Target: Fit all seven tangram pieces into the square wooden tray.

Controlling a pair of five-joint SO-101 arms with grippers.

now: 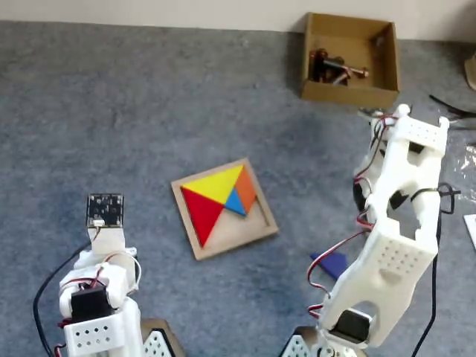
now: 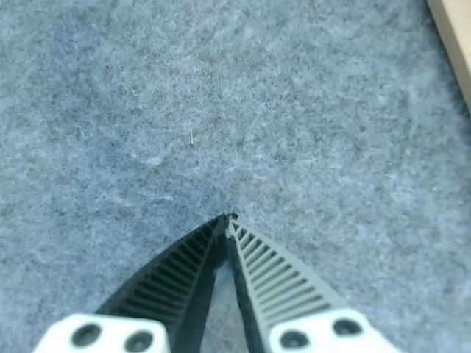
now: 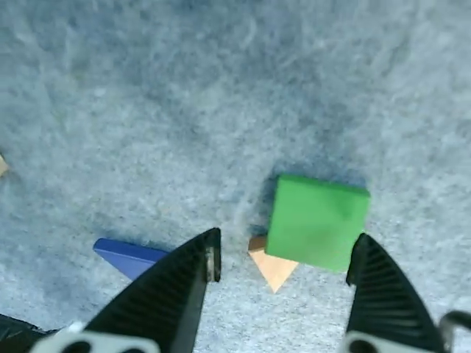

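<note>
The square wooden tray lies mid-table, holding a yellow triangle, a red triangle, a small blue triangle and an orange piece. My right gripper is open just above the carpet, its fingers on either side of a green square. The square rests partly on a small tan triangle. A dark blue piece lies beside one finger. My left gripper is shut and empty over bare carpet, with the tray's edge nearby.
An open cardboard box with small parts stands at the back right. Cables and clutter lie along the right edge. The tall right arm hides the carpet under it in the high view.
</note>
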